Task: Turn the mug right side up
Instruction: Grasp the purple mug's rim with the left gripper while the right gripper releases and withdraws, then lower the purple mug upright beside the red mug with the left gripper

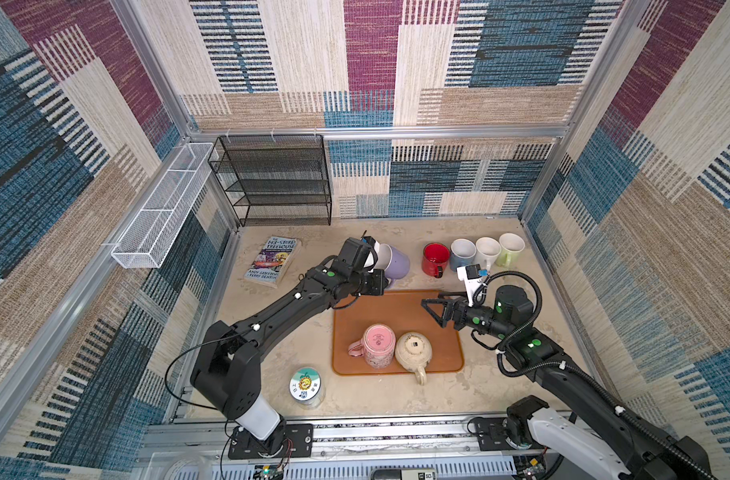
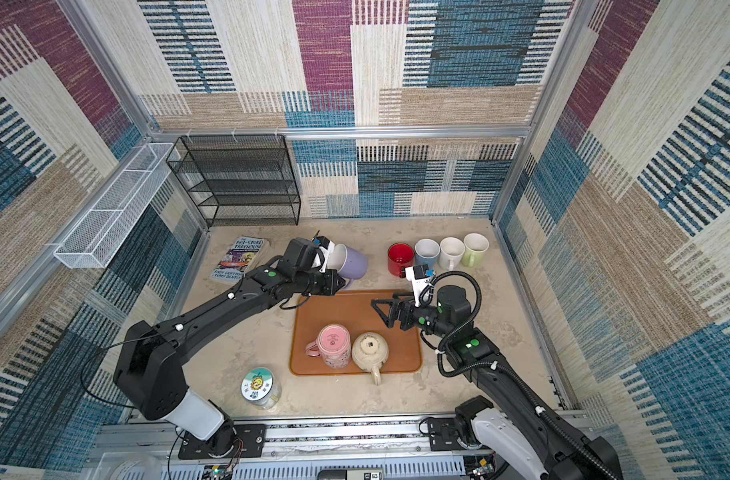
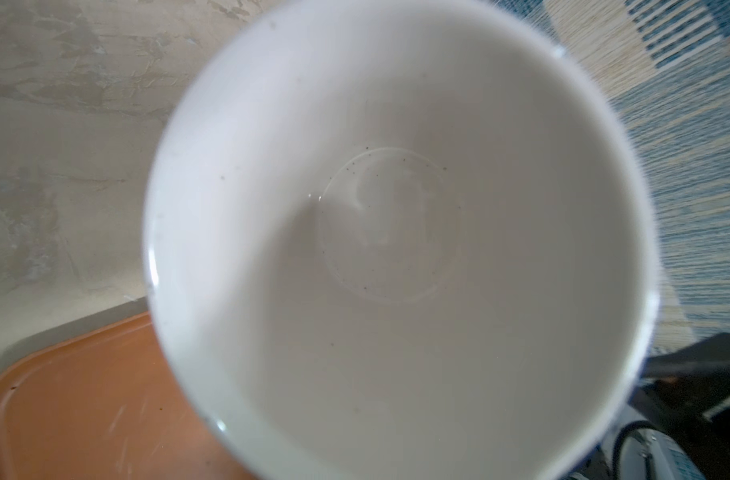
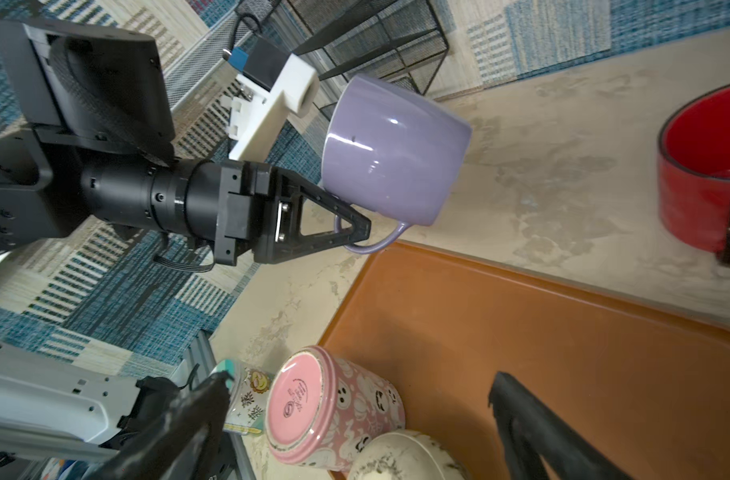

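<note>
Left hand (image 4: pixel 361 232): clamped on the handle (image 4: pixel 380 246) of the purple mug (image 4: pixel 396 145). No other contact seen.

Purple mug: tipped on its side, handle underneath, mouth turned back toward the left arm. The left wrist view is almost entirely its white inside. It sits just beyond the far edge of the orange tray (image 1: pixel 400 309), left of the red mug (image 1: pixel 435 258), and appears held clear of the counter (image 1: pixel 272 332).

Right hand (image 1: pixel 432 312): jaws spread wide with nothing between them, over the right part of the tray, well apart from the purple mug.

On the near part of the tray: pink mug (image 1: pixel 379 345) and cream mug (image 1: pixel 413 351), both bottom-up, side by side.
</note>
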`<state>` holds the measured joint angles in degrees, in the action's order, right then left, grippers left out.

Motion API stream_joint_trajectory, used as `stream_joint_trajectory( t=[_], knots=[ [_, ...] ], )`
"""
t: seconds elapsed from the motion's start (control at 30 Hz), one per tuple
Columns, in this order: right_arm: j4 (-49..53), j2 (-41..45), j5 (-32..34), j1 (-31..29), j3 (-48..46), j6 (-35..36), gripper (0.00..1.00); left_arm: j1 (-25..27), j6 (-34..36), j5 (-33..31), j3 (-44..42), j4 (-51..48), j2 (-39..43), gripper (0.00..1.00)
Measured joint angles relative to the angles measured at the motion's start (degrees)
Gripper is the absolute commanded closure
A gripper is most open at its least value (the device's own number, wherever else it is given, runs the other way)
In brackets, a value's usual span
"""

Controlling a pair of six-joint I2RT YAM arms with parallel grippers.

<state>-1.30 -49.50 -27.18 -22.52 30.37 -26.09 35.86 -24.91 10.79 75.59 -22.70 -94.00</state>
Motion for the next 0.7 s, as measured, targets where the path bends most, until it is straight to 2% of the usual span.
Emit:
stream_joint_trajectory(
  t=[0.27, 0.7],
  knots=[
    [9.31, -0.63, 10.08, 0.0, 2.86, 0.42, 0.0, 1.05, 5.77, -6.12, 10.8, -6.32, -9.11, 1.0],
    [17.94, -1.03, 18.38, 0.0, 6.99, 1.64, 0.0, 1.29, 10.29, -11.93, 30.58, -16.85, -26.16, 1.0]
  ],
)
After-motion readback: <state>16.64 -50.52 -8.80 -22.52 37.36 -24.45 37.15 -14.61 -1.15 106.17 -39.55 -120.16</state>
